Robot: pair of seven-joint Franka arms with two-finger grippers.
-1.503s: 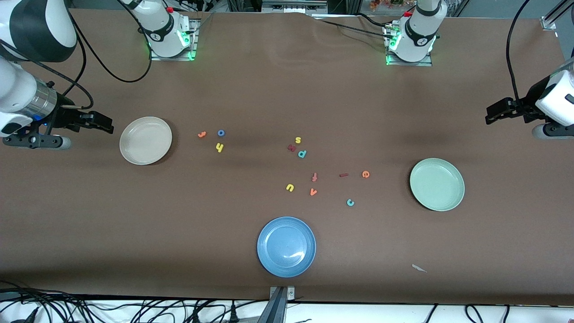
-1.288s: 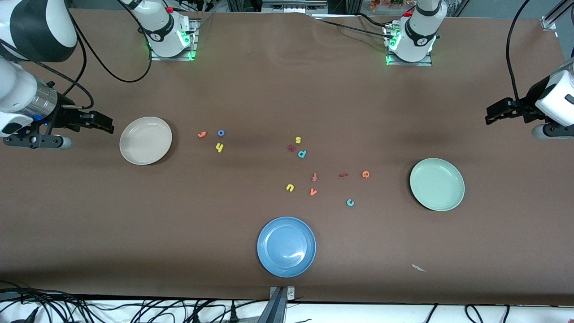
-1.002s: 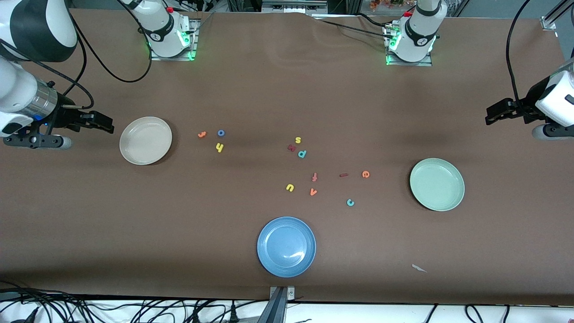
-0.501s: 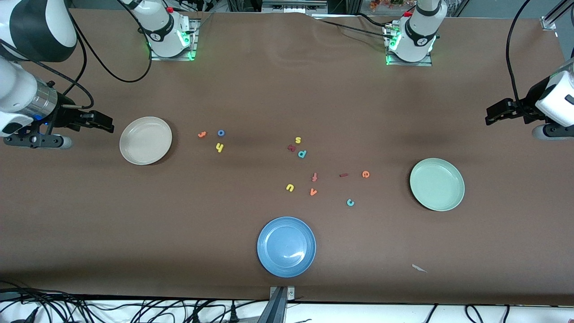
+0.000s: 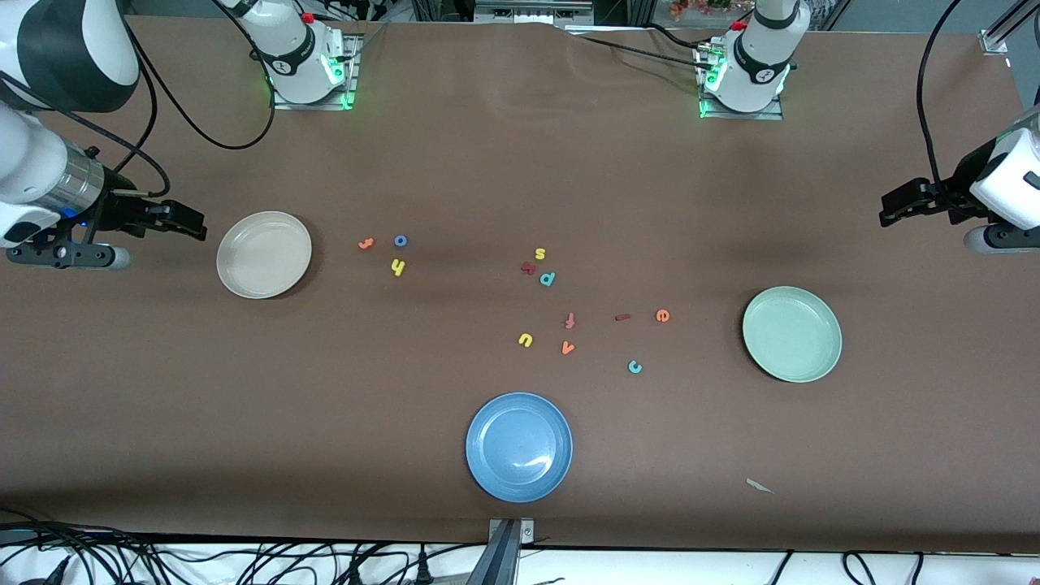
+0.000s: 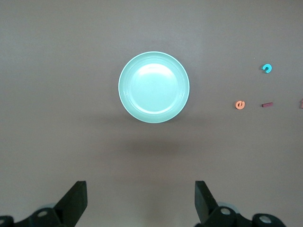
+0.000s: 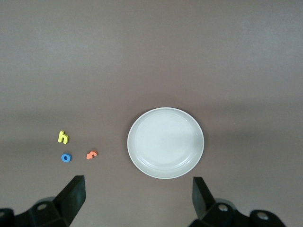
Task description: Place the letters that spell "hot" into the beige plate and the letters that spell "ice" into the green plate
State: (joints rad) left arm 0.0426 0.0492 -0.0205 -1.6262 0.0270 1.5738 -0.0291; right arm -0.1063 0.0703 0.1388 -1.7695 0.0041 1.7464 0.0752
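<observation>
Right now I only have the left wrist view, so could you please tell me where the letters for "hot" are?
Observer: The yellow h, blue o and orange t lie together on the table beside the beige plate.
Operator: Thank you. Is anything in that plate?
Observer: No, it is empty in the right wrist view.
Operator: And where is the right gripper?
Observer: The right gripper waits open at its end of the table, beside the beige plate; the left gripper is open too.
</observation>
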